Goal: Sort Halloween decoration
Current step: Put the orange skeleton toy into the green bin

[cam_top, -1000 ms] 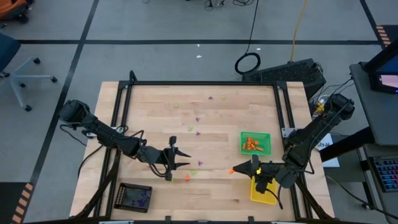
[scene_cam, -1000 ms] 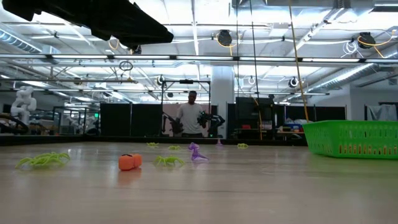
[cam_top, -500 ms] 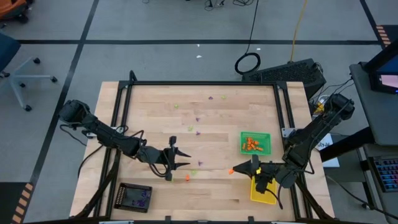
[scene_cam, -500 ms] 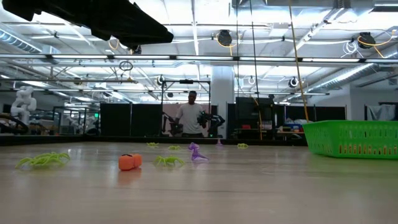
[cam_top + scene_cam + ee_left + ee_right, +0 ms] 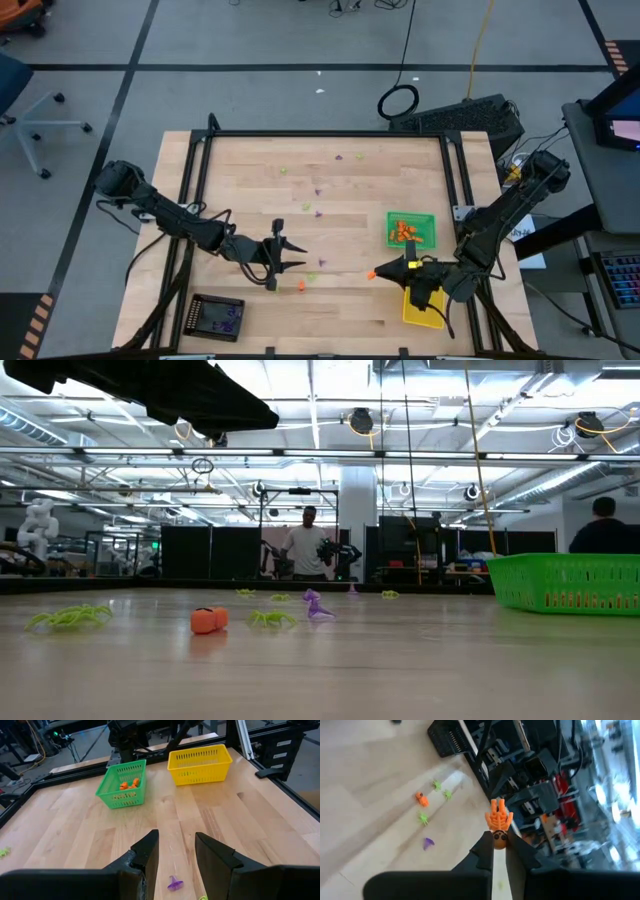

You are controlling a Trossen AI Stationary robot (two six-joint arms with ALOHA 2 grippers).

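The right arm is reaching in from the surface's right edge, elbow bent, its right tool point(image 5: 386, 270) pinching an orange skeleton trinket point(image 5: 498, 817) above the wood beside the yellow tray point(image 5: 424, 308), near the front edge. The left arm is stretching from the left edge, its left tool point(image 5: 176, 851) spread and empty above a purple trinket point(image 5: 174, 883). Orange pieces are lying in the green tray point(image 5: 412, 229).

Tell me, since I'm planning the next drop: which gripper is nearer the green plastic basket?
Right. The right gripper, pinching an orange trinket, sits just beside the green plastic basket; the left gripper waits across mid-table.
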